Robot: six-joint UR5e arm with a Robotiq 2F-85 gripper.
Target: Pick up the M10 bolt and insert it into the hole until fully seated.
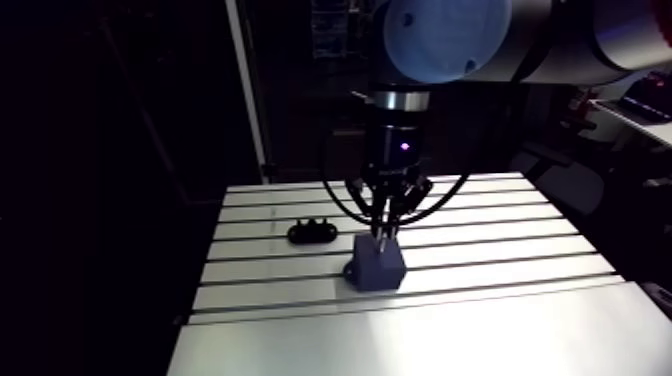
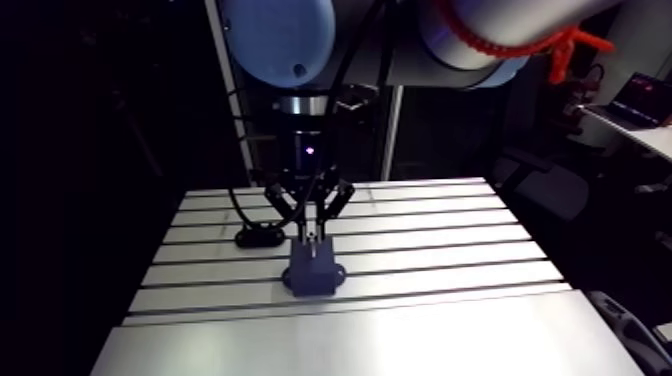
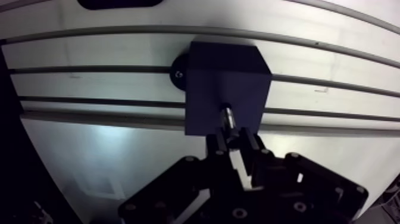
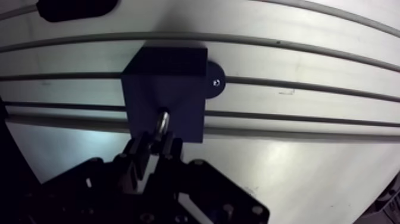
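the hand [image 3: 233,139] clenches the m10 bolt [image 3: 228,115] upright, its end at the dark blue block's [image 3: 223,71] top face. The block is mid-desk [image 3: 333,65], with a black fixture [image 1: 313,232] beyond it.

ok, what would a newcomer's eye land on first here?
First, the dark blue plastic-looking block standing on the slotted aluminium table. A small silvery metal bolt is pinched in the jaws and points down at the block's top face. Whether its tip sits in a hole cannot be told. Beyond the block in the arm view, apart from it, lies a low black oblong part.
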